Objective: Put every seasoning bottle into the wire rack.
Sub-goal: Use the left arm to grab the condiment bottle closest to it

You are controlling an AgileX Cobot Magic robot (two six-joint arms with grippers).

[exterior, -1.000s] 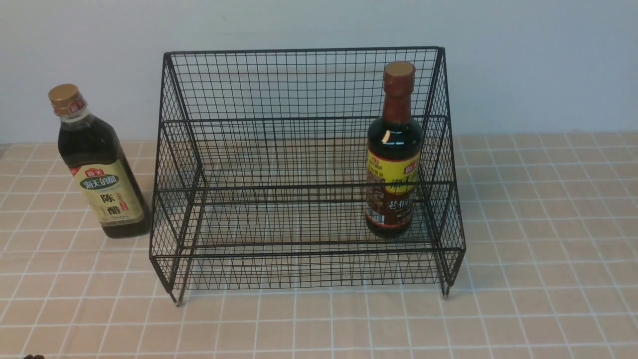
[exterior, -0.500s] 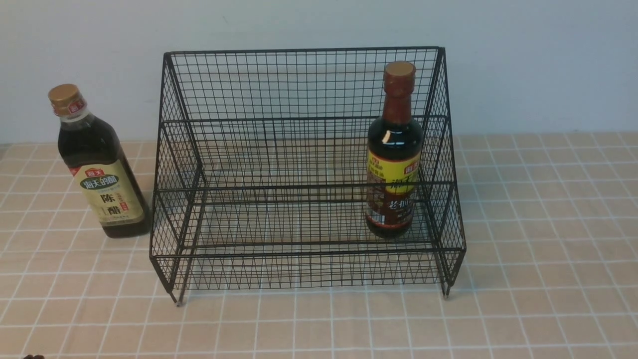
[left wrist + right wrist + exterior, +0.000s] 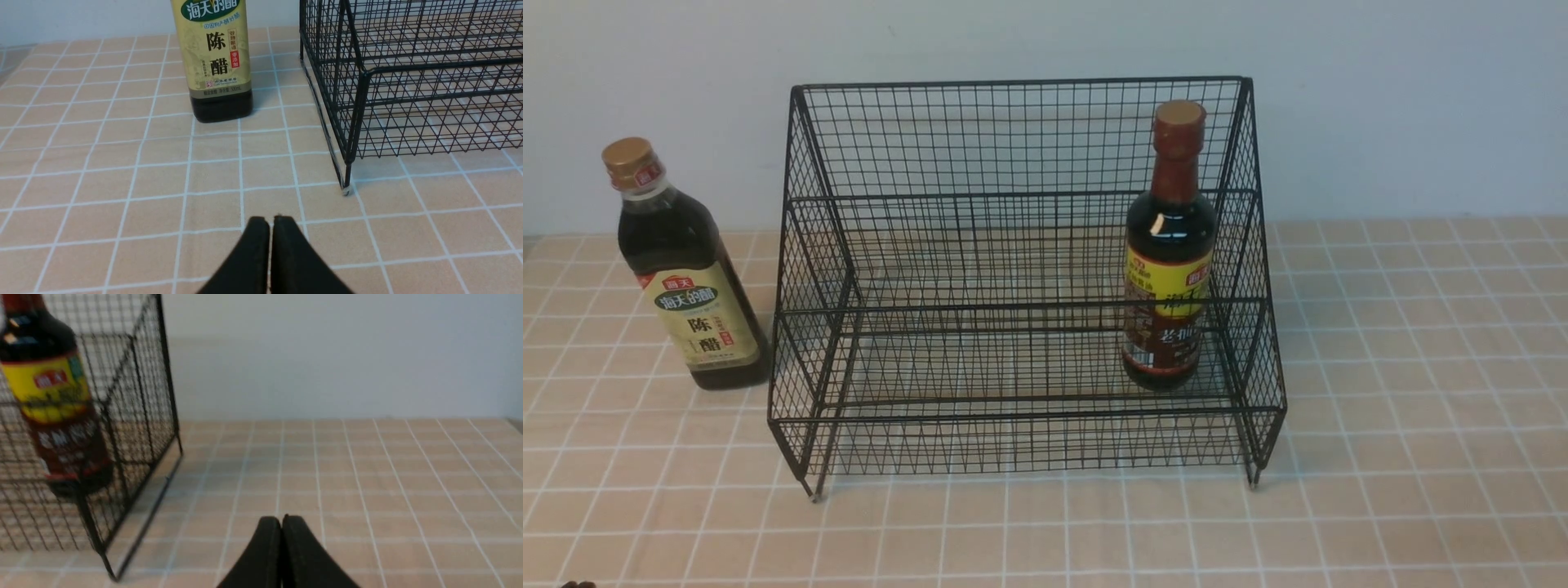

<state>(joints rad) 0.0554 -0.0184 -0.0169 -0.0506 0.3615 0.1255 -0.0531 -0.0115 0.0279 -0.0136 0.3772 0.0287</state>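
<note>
The black wire rack (image 3: 1029,416) stands mid-table. The round seasoning bottle (image 3: 1168,269), with a brown cap and a yellow-red label, stands upright inside it on the lower tier at the right end. The squarish seasoning bottle (image 3: 686,269), with a gold cap and a beige-green label, stands upright on the table just left of the rack. Neither gripper shows in the front view. My left gripper (image 3: 269,220) is shut and empty, low over the table, short of the squarish bottle (image 3: 216,61) and the rack's corner (image 3: 355,114). My right gripper (image 3: 281,518) is shut and empty, right of the rack (image 3: 168,375) and the round bottle (image 3: 53,400).
A pink-beige tiled cloth (image 3: 1421,408) covers the table. A pale wall (image 3: 1421,98) rises close behind the rack and the bottles. The rack stands on short feet (image 3: 346,190).
The round bottle's cap has shifted a touch to the right inside the rack. My right gripper has moved down.
</note>
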